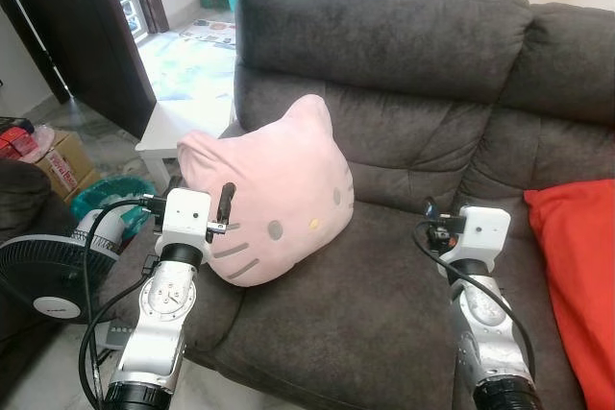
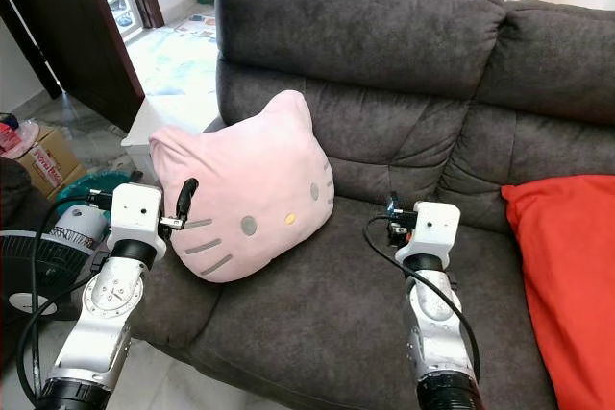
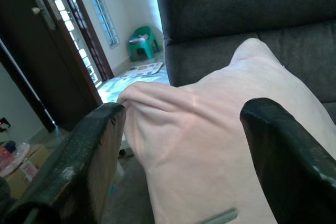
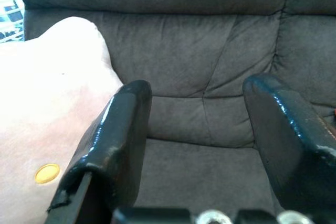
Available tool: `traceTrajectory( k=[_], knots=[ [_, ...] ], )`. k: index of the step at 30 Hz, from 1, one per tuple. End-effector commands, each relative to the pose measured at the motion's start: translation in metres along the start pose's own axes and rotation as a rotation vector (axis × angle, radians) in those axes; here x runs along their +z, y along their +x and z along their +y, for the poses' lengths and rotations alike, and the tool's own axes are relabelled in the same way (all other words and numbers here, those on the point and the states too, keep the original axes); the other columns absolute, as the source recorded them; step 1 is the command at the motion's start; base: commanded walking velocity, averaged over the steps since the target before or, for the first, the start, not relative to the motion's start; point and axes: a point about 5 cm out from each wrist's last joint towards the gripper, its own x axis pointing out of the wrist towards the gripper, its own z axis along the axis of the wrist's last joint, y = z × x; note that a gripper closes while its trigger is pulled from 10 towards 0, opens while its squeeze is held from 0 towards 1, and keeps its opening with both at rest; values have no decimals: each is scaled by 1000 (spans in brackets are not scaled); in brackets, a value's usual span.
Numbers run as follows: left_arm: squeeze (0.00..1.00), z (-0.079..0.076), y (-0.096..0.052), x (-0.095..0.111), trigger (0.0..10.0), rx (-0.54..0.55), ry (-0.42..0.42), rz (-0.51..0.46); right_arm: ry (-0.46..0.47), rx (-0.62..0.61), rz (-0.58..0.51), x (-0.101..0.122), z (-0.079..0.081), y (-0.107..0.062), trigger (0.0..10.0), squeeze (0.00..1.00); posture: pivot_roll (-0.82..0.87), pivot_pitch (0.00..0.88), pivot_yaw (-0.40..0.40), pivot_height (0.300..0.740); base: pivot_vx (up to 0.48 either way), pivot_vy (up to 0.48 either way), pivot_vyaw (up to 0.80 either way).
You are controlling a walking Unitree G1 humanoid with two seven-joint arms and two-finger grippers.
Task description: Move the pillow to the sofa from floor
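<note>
The pillow (image 1: 274, 199) leans on the sofa (image 1: 384, 295) at ten o'clock — both grippers, left (image 3: 178, 145) and right (image 4: 194, 129), spread empty — it might tip off the edge.

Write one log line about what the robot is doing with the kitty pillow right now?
pillow: on sofa seat, leaning on backrest | left gripper: open, at pillow's edge | right gripper: open, holding nothing | red cushion: right end
</note>
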Motion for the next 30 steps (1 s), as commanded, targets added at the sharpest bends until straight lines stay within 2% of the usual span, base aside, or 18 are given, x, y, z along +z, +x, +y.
traceTrajectory(
  k=[1, 15, 30],
  knots=[
    [0, -2, -1, -1, 10000, -5, -4, 7, 3, 1, 2, -1, 0, -1, 10000, 0, 140, 0, 3, 740, 0, 0, 0],
    [0, -2, 3, 1, 10000, -5, -2, 0, 6, 13, -2, 1, 6, 3, 10000, 0, 152, 0, -4, 740, 0, 0, 0],
    [0, -4, 3, 4, 10000, -5, 4, -9, 8, 13, -3, 2, 5, 5, 10000, 0, 152, 15, -6, 740, -17, 0, 0]
  ],
)
